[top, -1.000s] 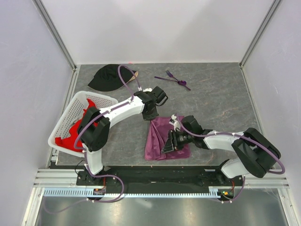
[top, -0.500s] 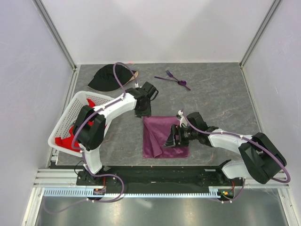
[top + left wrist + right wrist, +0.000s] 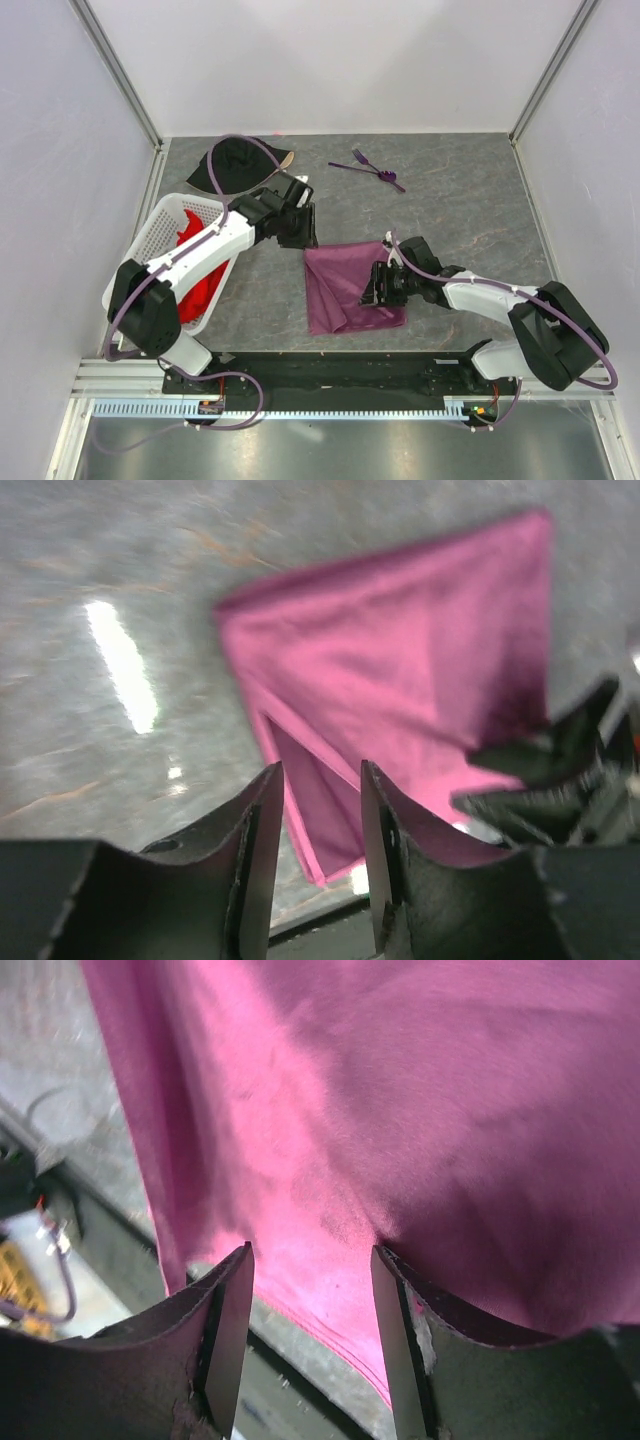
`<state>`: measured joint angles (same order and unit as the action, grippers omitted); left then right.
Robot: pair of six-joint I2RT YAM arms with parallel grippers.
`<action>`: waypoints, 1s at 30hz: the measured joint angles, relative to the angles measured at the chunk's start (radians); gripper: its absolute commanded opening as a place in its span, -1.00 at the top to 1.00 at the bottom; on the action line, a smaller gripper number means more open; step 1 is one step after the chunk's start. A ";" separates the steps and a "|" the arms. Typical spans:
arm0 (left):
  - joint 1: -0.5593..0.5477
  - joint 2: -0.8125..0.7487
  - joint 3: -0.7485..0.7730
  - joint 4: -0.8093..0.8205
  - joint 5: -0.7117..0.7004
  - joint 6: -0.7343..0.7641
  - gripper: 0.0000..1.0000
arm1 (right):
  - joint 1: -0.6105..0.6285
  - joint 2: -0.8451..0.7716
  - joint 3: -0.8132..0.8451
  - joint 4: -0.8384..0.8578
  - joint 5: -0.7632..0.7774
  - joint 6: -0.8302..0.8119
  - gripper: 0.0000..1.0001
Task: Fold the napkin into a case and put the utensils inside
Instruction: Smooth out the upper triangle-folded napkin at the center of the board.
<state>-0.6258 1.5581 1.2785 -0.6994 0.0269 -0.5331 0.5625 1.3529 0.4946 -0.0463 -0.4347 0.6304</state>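
Folded napkin flat on surface, just ahead of left fingers, parted narrowly around nothing. Right edge hidden under right fingers, parted wider above it, contact unclear. Utensils well beyond both, overlapping, number hard to make out.

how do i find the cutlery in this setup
Go to the far side of the grey table. Right of the black cap lies the cutlery. It is thin purple plastic, unlike the wide purple napkin toward the near edge.
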 measured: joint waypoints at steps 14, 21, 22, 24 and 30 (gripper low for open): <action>-0.015 0.246 -0.072 0.313 0.423 -0.060 0.52 | -0.017 0.009 0.069 -0.079 0.198 -0.021 -0.16; -0.053 0.306 -0.089 0.307 0.436 -0.058 0.52 | -0.017 0.015 0.074 -0.074 0.212 -0.014 -0.16; -0.059 0.305 -0.100 0.307 0.432 -0.056 0.52 | -0.017 0.019 0.077 -0.074 0.212 -0.014 -0.16; -0.068 0.296 -0.133 0.299 0.418 -0.050 0.52 | -0.017 0.032 0.085 -0.066 0.212 -0.015 -0.16; -0.066 0.259 -0.173 0.213 0.369 -0.014 0.56 | -0.017 0.047 0.090 -0.040 0.211 -0.022 -0.17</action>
<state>-0.6914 1.8168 1.1057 -0.4862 0.3962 -0.5472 0.5453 1.4002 0.5846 -0.0868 -0.2241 0.6086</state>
